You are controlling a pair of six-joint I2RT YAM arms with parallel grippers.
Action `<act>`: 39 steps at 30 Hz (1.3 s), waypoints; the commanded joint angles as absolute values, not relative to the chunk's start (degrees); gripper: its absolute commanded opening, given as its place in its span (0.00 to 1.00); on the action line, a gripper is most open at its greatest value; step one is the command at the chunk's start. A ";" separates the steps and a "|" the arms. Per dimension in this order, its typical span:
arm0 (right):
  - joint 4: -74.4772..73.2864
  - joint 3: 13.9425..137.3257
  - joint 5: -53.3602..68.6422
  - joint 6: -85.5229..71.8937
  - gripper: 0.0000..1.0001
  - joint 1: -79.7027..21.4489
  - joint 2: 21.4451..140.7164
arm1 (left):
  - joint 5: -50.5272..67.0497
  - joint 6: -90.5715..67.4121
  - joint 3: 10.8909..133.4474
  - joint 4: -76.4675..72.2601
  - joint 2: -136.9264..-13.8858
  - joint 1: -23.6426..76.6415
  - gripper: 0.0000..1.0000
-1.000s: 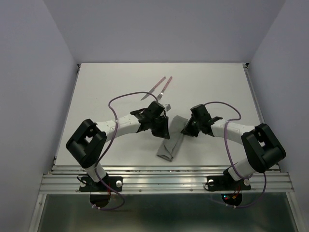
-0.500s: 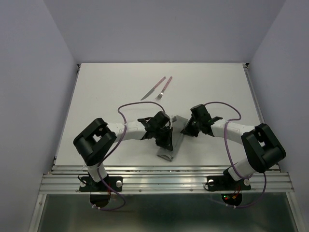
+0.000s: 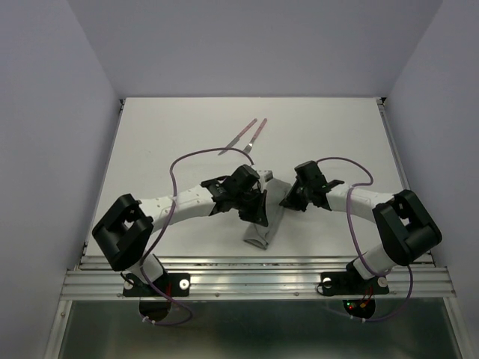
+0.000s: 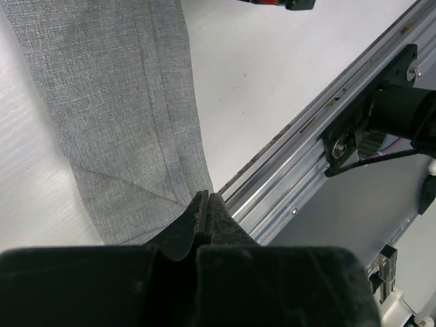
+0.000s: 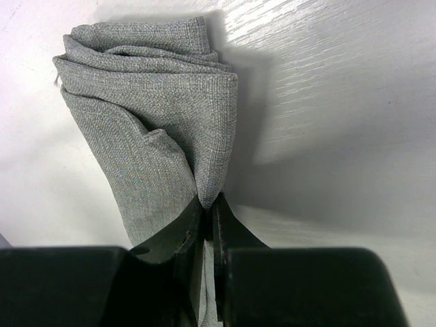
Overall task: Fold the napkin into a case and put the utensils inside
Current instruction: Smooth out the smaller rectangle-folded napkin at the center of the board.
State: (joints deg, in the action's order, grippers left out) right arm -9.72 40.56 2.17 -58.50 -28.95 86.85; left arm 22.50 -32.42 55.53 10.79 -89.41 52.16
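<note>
The right wrist view shows the right gripper (image 5: 208, 203) pinching the napkin (image 5: 157, 102) at its bunched fold. The left wrist view shows the left gripper (image 4: 206, 203) clenched, nothing between its fingers, over the napkin's flat end. Only the overhead view shows the utensils (image 3: 247, 137), lying beyond the napkin.

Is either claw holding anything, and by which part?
The right claw pinches the napkin by a fold at its bunched end. The left claw is shut at the flat part's edge; whether it grips cannot be told.

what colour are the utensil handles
Pinkish-red handles on the utensils, clearest in the top external view.
</note>
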 commanded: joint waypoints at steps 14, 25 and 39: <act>-9.14 41.40 0.62 -59.06 0.10 -29.27 88.86 | 23.47 -31.91 48.69 4.04 -96.85 54.84 0.00; -11.68 42.97 0.27 -57.31 0.23 -29.27 87.63 | 17.94 -28.65 55.19 14.04 -90.45 55.02 0.00; -23.46 47.20 -9.05 -50.63 0.73 -27.08 75.41 | 3.44 -27.07 69.15 22.50 -89.20 53.26 0.34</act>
